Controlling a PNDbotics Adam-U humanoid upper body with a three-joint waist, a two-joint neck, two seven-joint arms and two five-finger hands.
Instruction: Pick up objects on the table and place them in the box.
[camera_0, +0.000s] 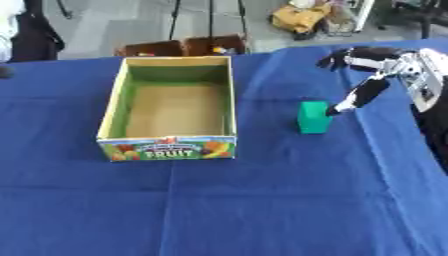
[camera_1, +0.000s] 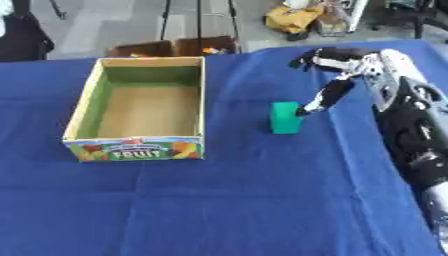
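Note:
A green block (camera_0: 313, 117) stands upright on the blue tablecloth (camera_0: 227, 200), a little to the right of the box. The box (camera_0: 166, 148) is open-topped cardboard with a printed "FRUIT" front, and I see only its bare floor inside. My right hand (camera_0: 395, 66) comes in from the right, above and to the right of the block. Its fingers (camera_0: 337, 57) stretch out to the left over the cloth, while the thumb (camera_0: 357, 97) points down with its tip at the block's upper right edge. The hand is open and nothing is held. My left hand shows in neither view.
Beyond the table's far edge are two brown crates (camera_0: 184, 47) and a yellow bag (camera_0: 297, 17) on the floor. A dark shape (camera_0: 35, 35) stands at the far left. My right forearm (camera_1: 411, 130) runs along the table's right side.

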